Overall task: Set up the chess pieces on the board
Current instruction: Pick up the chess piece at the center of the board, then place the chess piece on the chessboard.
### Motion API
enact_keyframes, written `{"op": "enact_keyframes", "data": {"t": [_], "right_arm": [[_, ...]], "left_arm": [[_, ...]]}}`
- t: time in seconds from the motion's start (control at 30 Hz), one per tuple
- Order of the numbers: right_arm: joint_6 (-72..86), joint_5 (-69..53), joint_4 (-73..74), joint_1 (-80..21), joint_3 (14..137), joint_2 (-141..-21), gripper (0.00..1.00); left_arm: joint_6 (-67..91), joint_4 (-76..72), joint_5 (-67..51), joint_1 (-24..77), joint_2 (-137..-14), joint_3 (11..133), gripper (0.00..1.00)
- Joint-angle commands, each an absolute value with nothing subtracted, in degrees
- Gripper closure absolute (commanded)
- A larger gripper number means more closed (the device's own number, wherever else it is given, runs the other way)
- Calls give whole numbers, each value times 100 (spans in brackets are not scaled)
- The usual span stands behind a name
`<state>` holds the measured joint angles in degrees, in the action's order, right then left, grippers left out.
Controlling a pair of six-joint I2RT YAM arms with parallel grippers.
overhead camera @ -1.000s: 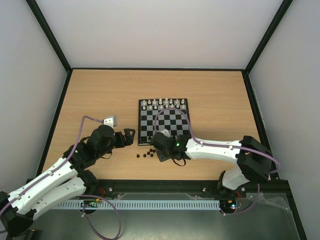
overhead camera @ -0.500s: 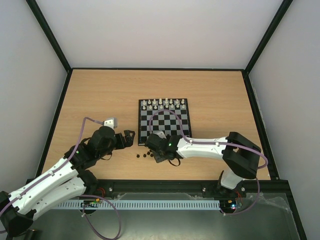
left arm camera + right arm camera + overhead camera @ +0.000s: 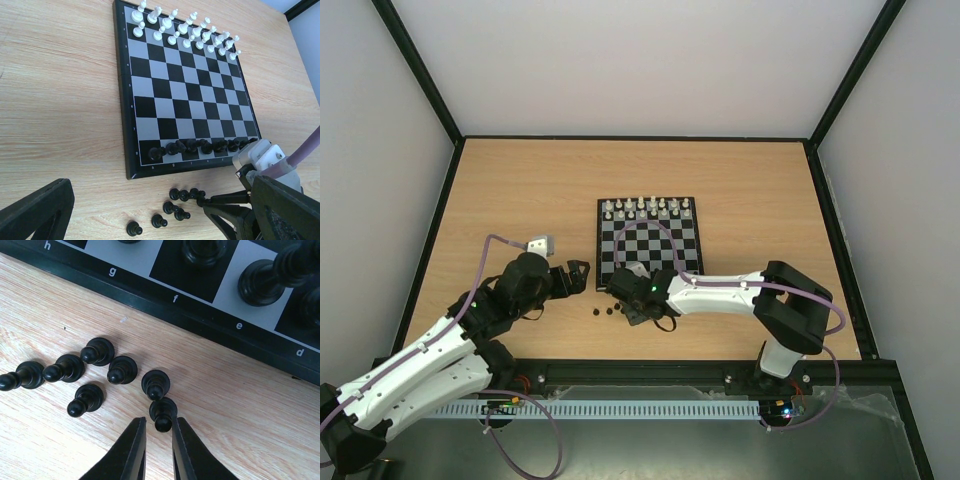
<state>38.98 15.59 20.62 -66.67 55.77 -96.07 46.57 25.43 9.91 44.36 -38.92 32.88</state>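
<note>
"Question: where were the tiny black chess pieces (image 3: 200, 146)?"

"One row stood on the near rank of the small black-and-grey checkered board (image 3: 172, 109). Loose black pawns (image 3: 85, 399) huddled on the pale wooden table (image 3: 60, 100) just off its near edge. The small white pieces (image 3: 185, 25) filled the far ranks."

"And the grippers?"

"The right gripper (image 3: 158, 426) had its slim black fingers (image 3: 132, 452) a narrow gap apart, straddling the head of the nearest upright pawn (image 3: 162, 409), not visibly pinching it. The left gripper (image 3: 578, 270) was spread wide, holding nothing, just left of the board."

"How would that pawn handle?"

"Light, rigid and probably slick, I judged. It was best pinched at the neck beneath the head. A neighbour stood just beside it and could easily topple."
</note>
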Motion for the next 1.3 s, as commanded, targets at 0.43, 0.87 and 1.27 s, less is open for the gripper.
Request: {"op": "enact_keyframes", "data": {"t": [0.43,0.87,1.27], "right_arm": [[3949,1831,2398,-6638,5633,-9186,92],[3733,1912,2959,-6102,5711,-8142,92],[3085,1909,3518,-4898,6318,-8190,91]], "left_arm": [[4666,2628,967,4465,-3847,3286,0],[4617,2576,967,4465,-3907,3329,1],[4570,2509,984,4465,-4025,3394,0]]}}
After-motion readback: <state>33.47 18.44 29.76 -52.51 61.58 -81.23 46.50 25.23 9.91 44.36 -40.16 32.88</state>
